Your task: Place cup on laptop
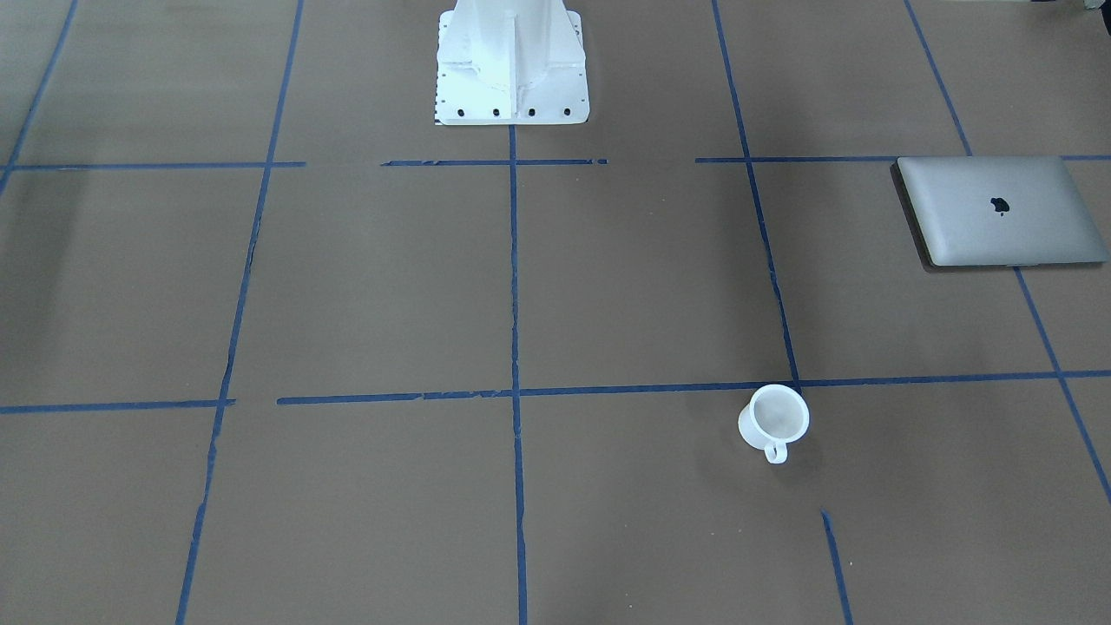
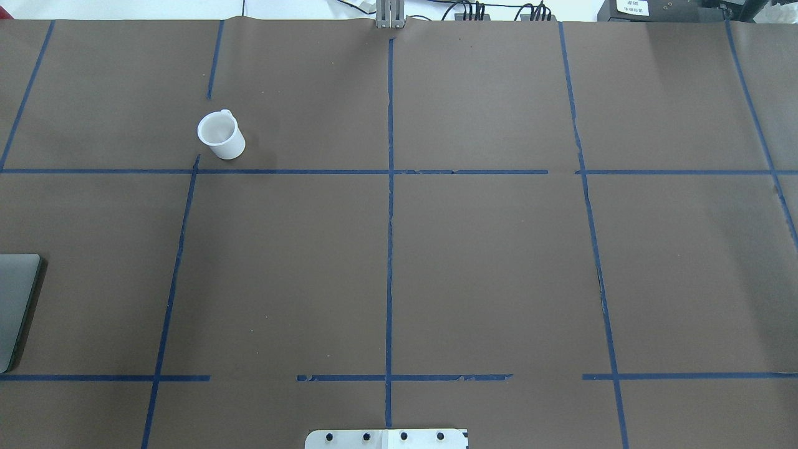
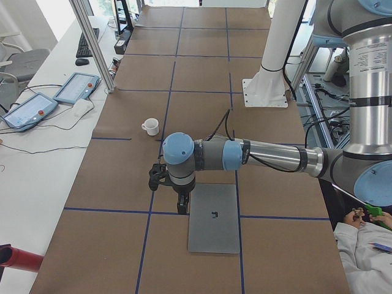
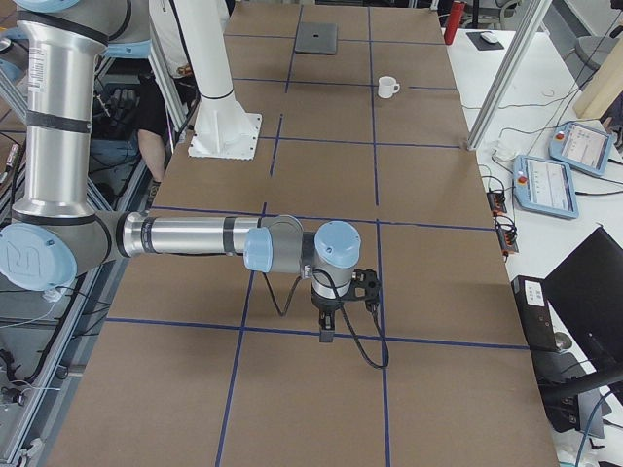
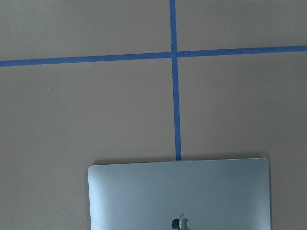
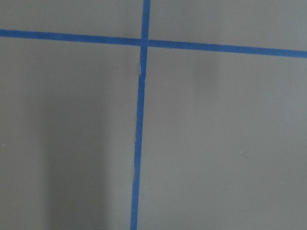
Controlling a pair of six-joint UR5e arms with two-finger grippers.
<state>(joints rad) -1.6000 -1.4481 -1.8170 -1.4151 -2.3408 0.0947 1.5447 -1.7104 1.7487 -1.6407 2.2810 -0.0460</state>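
The small white cup (image 1: pixel 775 418) stands upright on the brown table, its handle toward the operators' side. It also shows in the overhead view (image 2: pixel 220 135) and in both side views (image 3: pixel 150 127) (image 4: pixel 388 87). The closed silver laptop (image 1: pixel 1002 211) lies flat far to the robot's left, cut by the overhead view's edge (image 2: pixel 15 299), and fills the bottom of the left wrist view (image 5: pixel 178 196). My left gripper (image 3: pixel 182 205) hangs over the laptop's (image 3: pixel 214 217) far edge, well apart from the cup. My right gripper (image 4: pixel 326 331) hovers over bare table at the other end. I cannot tell whether either is open.
The white robot pedestal (image 1: pixel 512 65) stands at the table's robot side. Blue tape lines (image 1: pixel 514 391) grid the table. Teach pendants (image 3: pixel 76 87) and cables lie on the side bench beyond the cup. A person (image 3: pixel 361 245) sits by the robot's base.
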